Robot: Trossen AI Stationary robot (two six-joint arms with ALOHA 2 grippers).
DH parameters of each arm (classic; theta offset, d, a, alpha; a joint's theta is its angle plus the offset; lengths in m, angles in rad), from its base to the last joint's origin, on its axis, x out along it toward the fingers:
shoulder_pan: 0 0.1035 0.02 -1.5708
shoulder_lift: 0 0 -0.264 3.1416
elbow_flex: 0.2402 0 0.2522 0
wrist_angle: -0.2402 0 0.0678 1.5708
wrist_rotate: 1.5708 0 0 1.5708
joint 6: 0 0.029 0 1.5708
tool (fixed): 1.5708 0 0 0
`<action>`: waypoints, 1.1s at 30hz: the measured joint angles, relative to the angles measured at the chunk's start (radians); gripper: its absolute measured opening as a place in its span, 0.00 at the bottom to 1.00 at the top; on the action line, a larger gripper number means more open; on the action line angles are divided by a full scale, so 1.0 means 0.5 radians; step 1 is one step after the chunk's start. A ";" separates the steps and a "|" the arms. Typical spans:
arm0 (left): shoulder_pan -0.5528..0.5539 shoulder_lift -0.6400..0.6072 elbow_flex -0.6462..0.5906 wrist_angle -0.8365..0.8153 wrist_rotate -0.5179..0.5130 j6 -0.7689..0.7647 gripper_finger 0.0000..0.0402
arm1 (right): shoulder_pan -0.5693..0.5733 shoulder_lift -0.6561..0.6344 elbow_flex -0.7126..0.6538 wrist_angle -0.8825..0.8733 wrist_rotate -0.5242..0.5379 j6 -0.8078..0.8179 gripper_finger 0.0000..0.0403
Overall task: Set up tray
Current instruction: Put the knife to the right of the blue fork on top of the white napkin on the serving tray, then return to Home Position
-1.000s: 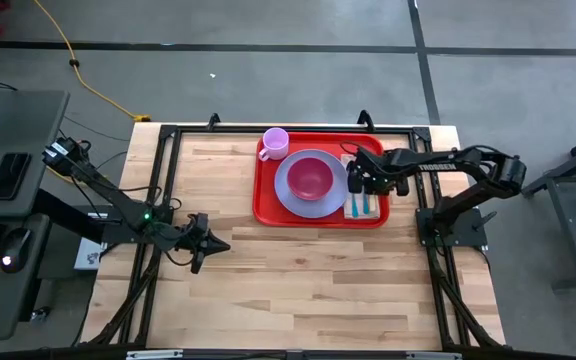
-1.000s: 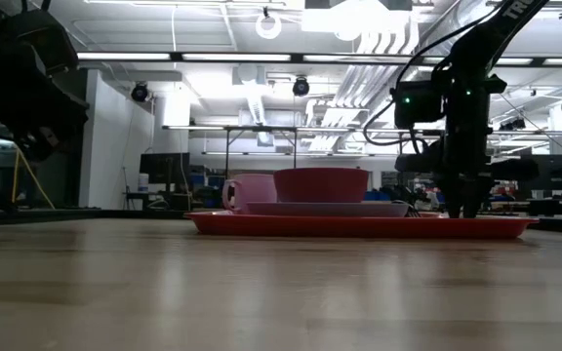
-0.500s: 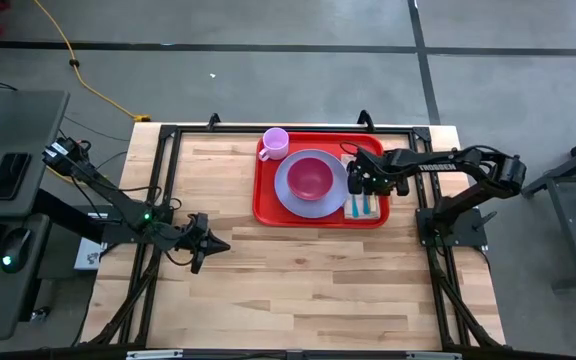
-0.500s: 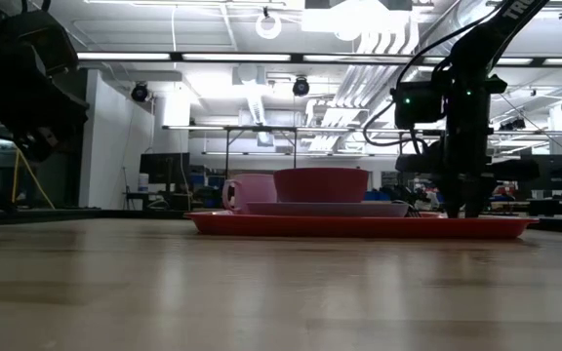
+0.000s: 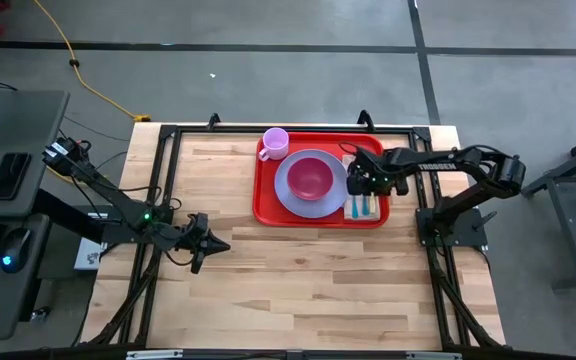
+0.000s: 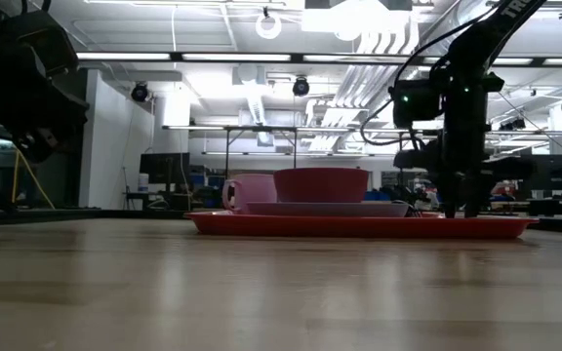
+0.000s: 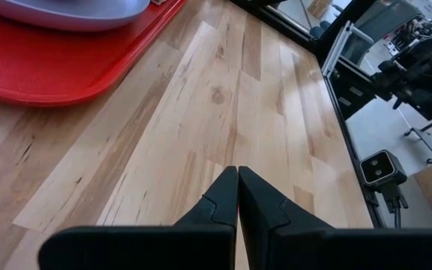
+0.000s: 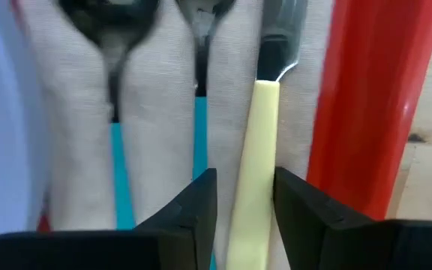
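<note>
The red tray (image 5: 318, 221) lies at the table's far middle. It carries a lavender plate (image 5: 288, 192) with a red bowl (image 5: 310, 177), a pink cup (image 5: 275, 142), and a tan napkin (image 8: 160, 120) along its right side. A teal-handled spoon (image 8: 116, 150), a teal-handled fork (image 8: 199, 135) and a yellow-handled knife (image 8: 259, 142) lie flat on the napkin. My right gripper (image 8: 244, 210) points down over them, open. Its fingers stand on either side of the knife's handle. My left gripper (image 7: 237, 187) is shut and holds nothing. It hovers over bare wood left of the tray. My right gripper straddles the knife's yellow handle (image 8: 255, 217) from above, its fingers across the handle. One finger (image 8: 302, 206) stands right at the handle's edge, and I cannot tell whether it touches. The knife lies flat on the napkin.
Bare wood covers the table's near half and left side. The tray's raised rim (image 8: 366, 112) runs close beside the knife. Black frame rails (image 5: 163, 170) border the table on the left and right.
My right gripper has opened a little in place over the knife, as the low view shows. The knife stays flat on the napkin.
</note>
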 joint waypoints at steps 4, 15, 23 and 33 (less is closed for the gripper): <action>0.000 0.000 -0.001 0.000 0.000 0.001 0.10 | 0.000 0.000 0.086 -0.047 0.017 -0.034 0.27; 0.000 0.000 0.000 -0.005 0.008 0.006 0.10 | -0.001 0.000 0.270 -0.388 0.132 -0.148 0.27; 0.000 -0.051 0.000 -0.005 0.007 0.039 0.10 | -0.001 0.000 0.485 -0.618 0.150 -0.250 0.27; 0.000 -0.292 0.000 -0.182 -0.002 0.159 0.10 | 0.002 0.000 0.918 -1.136 0.459 -0.433 0.27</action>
